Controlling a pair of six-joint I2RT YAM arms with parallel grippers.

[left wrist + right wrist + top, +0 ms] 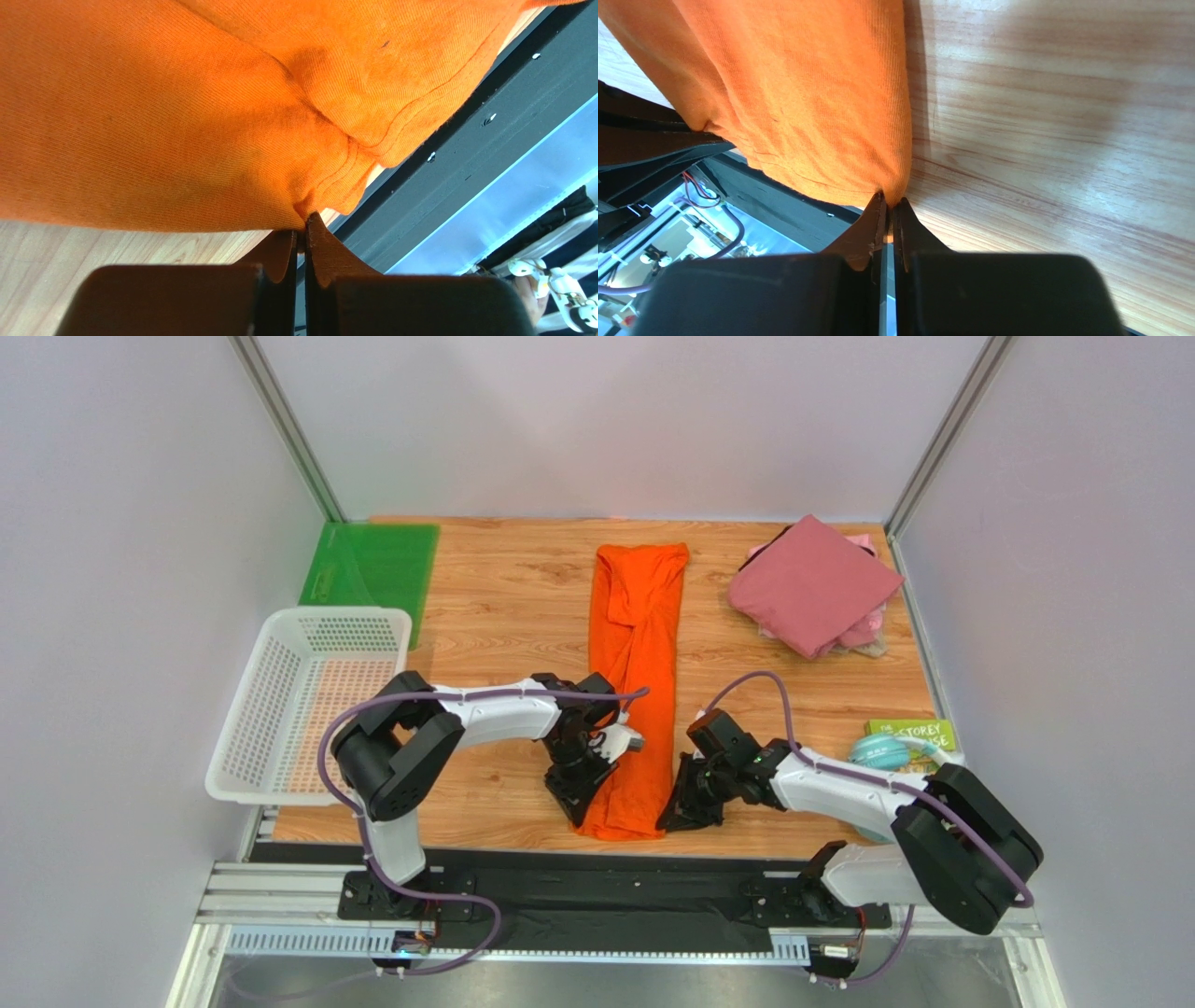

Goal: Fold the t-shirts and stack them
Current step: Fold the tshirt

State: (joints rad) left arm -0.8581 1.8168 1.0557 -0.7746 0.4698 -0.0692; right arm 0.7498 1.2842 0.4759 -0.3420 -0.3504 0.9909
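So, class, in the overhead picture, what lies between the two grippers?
The near end of the orange t-shirt lies between them in the top view. The wrist views show the left gripper and right gripper each shut on a corner of it.

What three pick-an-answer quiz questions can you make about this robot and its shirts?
1. Where is the white basket?
A) on the robot's left
B) on the robot's right
C) in the middle

2. What colour is the long shirt?
A) blue
B) orange
C) black

3. What are the left gripper and right gripper doing?
A) both wide open
B) holding the basket
C) both shut on the long shirt

Answers:
1 A, it sits beside the left arm.
2 B, every view shows bright orange cloth.
3 C, both wrist views show closed fingers pinching orange cloth.
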